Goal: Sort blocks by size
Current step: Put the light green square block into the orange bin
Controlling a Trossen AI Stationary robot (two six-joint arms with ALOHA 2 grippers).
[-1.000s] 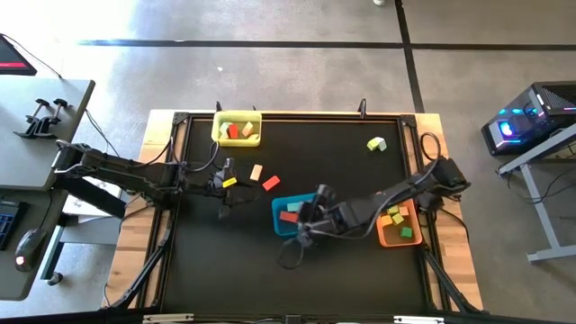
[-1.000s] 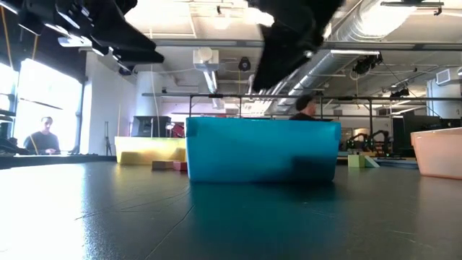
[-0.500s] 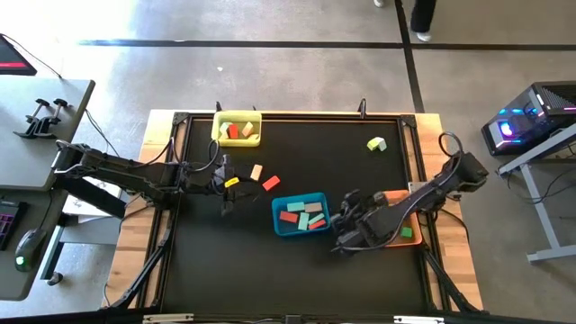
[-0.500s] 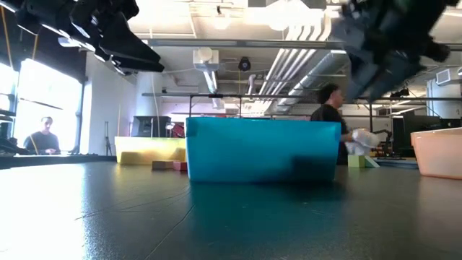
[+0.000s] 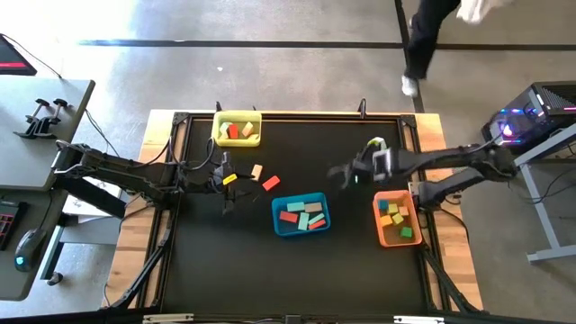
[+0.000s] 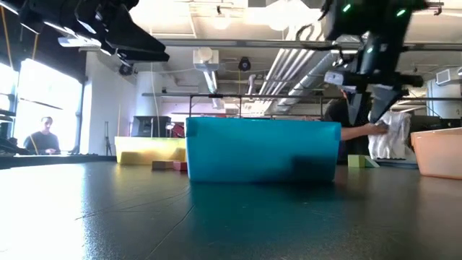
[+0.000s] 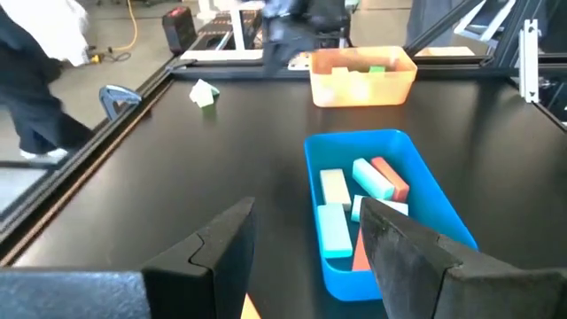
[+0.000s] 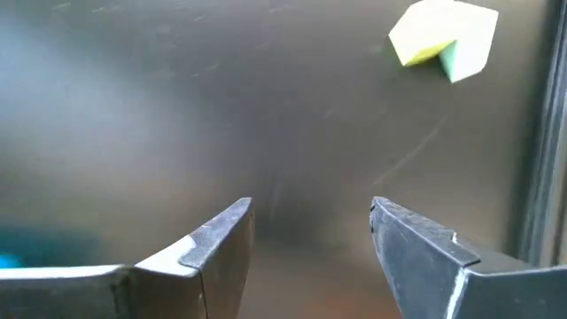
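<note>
We see most blocks [image 5: 301,216] binned; a yellow-green pair [image 5: 376,143] and three near the left gripper [image 5: 225,181] remain; both it and the right gripper [image 5: 346,173] gape empty.

No text, label, brand, number or sign can be read in any of the views.
</note>
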